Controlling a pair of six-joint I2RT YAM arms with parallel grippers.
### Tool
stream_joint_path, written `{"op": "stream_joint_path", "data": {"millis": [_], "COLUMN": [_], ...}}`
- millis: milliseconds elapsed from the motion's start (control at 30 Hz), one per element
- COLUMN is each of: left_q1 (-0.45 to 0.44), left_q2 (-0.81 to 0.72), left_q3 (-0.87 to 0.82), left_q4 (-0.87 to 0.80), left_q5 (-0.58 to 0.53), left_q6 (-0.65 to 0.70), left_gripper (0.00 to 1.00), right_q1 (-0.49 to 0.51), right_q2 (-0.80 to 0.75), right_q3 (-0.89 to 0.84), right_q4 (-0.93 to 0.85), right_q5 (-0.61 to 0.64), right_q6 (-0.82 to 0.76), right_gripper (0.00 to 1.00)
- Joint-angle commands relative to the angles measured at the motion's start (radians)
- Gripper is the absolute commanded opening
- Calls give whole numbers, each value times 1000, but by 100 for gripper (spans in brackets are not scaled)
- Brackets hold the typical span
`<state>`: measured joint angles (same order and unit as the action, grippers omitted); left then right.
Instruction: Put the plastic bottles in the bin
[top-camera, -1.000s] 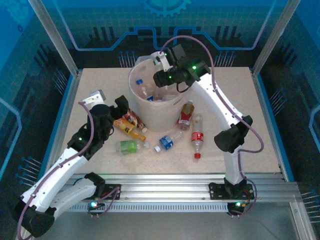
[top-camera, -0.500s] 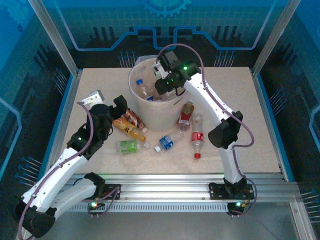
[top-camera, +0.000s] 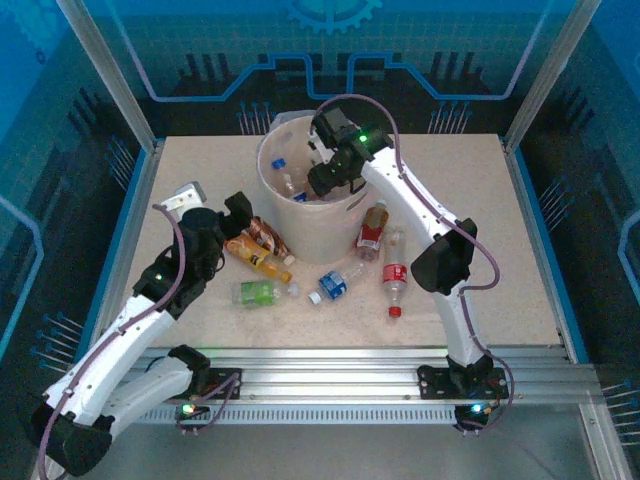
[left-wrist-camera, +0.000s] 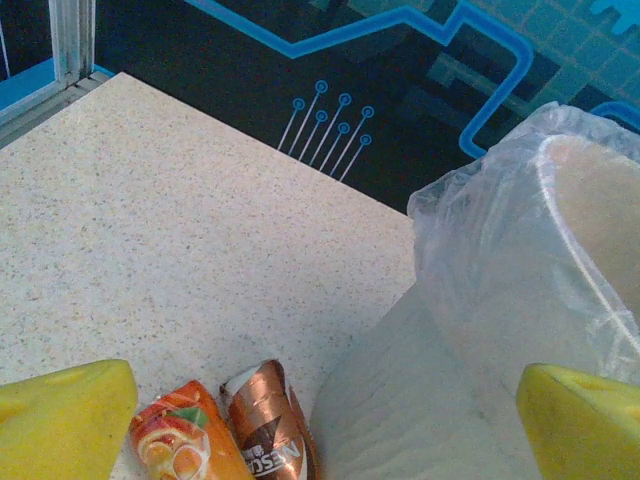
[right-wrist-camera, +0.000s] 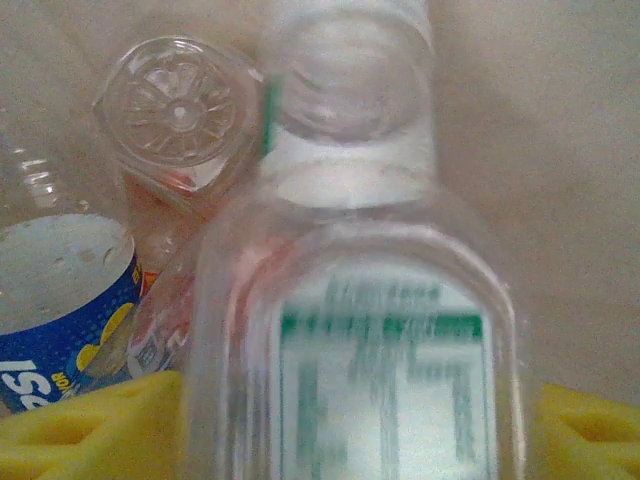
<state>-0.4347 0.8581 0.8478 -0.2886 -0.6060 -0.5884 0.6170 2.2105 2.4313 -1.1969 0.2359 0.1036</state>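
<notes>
Currently: right gripper inside the bin

Right gripper (right-wrist-camera: 365, 425) is lowered into the bin (top-camera: 315, 235). Its yellow pads (right-wrist-camera: 90, 430) stand apart, and a blurred clear green-labelled bottle (right-wrist-camera: 360, 300) sits between them with a sliver of gap at one pad. Beyond it lie a blue-labelled bottle (right-wrist-camera: 60, 300) and a clear bottle (right-wrist-camera: 180, 110) seen base-on.

Left gripper (top-camera: 213, 203) has its jaws spread wide. It hangs over the orange-labelled bottle (left-wrist-camera: 170, 445) and the brown-labelled bottle (left-wrist-camera: 265, 425), which lie beside the bin's base. Other bottles (top-camera: 395, 275) lie on the table (top-camera: 480, 220) near the bin.

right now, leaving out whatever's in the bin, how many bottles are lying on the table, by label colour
red-label bottles: 2
orange-label bottle: 1
brown-label bottle: 1
green-label bottle: 1
blue-label bottle: 1
total: 6
</notes>
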Motion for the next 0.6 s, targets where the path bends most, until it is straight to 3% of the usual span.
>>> {"op": "stream_joint_path", "data": {"millis": [0,233,367,567], "left_q1": [10,14,15,18], "left_q2": [4,4,12,26], "left_q3": [-3,2,4,7], "left_q4": [-30,-66,-85,-109], "left_q5": [1,-2,-1,4], "left_q6": [-20,-25,-28,-34], "left_gripper": [99,99,99,99], "right_q1": [15,15,16,15], "right_q2": [-6,-30,-64,-139], "right_q3": [32,65,86,92], "right_q4": [-13,-7,6,32], "right_q5": [10,-12,-41,-68], "right_q6": [-4,2,9,21], "right_gripper": [81,87,100,100]}}
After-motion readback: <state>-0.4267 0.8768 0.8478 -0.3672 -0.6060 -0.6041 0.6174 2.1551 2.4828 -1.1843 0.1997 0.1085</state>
